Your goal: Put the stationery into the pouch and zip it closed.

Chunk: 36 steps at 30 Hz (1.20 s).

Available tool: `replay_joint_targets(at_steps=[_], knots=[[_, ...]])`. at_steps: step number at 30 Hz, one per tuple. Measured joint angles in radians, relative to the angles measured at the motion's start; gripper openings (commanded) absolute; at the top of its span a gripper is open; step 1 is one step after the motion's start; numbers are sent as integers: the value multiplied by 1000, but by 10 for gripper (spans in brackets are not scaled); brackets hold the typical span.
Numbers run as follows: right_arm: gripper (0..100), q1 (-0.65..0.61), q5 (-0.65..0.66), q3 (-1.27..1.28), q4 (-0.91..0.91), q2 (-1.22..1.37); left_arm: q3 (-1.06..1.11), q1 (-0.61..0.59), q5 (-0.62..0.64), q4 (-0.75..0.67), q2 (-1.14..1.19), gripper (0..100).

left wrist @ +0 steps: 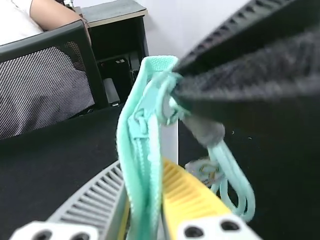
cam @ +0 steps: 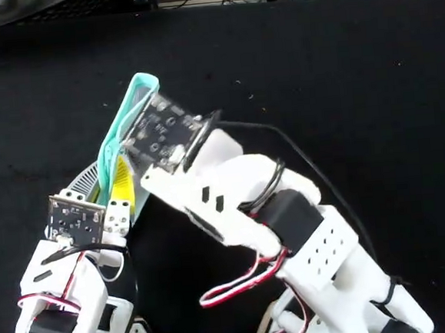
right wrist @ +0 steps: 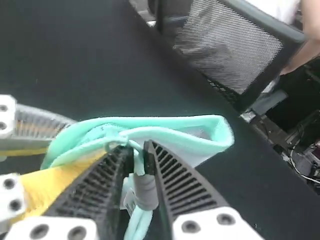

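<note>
Overhead, your right arm (cam: 241,203) hides most of the pouch (cam: 121,122); right hand (right wrist: 137,150) pinches its zip pull (right wrist: 144,192); left hand (left wrist: 142,175) clamps its edge.

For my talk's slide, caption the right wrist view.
Right gripper shut on the zipper pull of the mint pouch, with the left gripper holding its other end.

Black table cover (cam: 370,85), grey mesh chair (left wrist: 45,95), white wall (left wrist: 210,25), dark cabinet (left wrist: 120,50) behind
</note>
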Motion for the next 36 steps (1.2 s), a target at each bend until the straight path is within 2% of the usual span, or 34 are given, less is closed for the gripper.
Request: replay_joint_targets(at_steps=[6,12,15,19,28,36], knots=[[12,75,23,0,-14,0,5,-2,71,0,0,30],[15,103,57,0,-14,0,8,-2,75,-2,-2,30],[72,98,57,0,15,0,9,-2,75,-2,-2,30],[175,20,34,-18,129,0,9,-2,75,-2,-2,30],[152,-126,-11,-26,167,0,9,-2,75,-2,-2,30],[151,-137,-12,-3,32,0,9,-2,75,-2,-2,30]])
